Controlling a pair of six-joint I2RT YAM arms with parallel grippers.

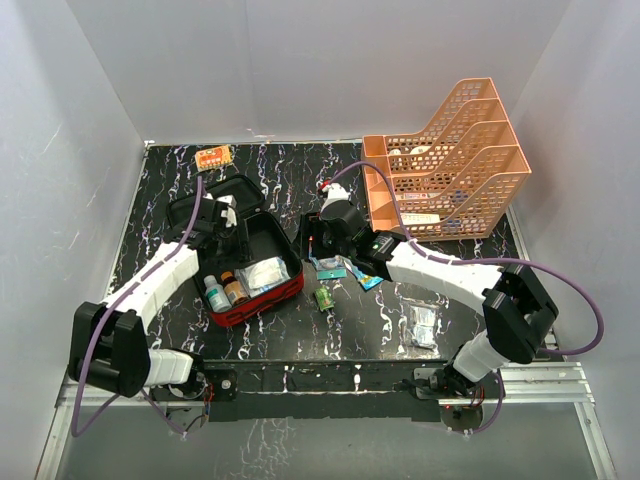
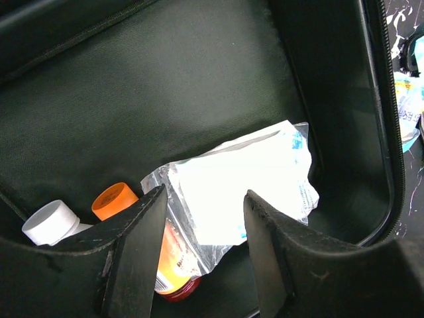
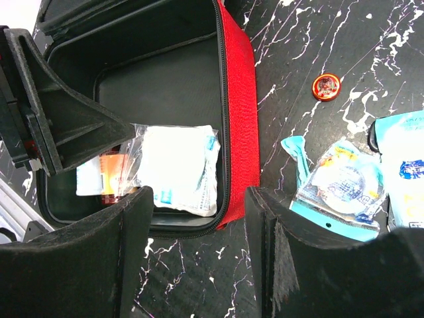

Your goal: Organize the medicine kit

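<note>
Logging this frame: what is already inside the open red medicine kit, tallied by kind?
Bottles: 2 (white-capped bottle, orange-capped bottle)
Clear pouch: 1
Total inside the medicine kit: 3

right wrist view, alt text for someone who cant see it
An open red kit with black lining holds a white packet and bottles, seen past the open right end effector. Teal packets and a red disc lie on the black marbled table to its right.
</note>
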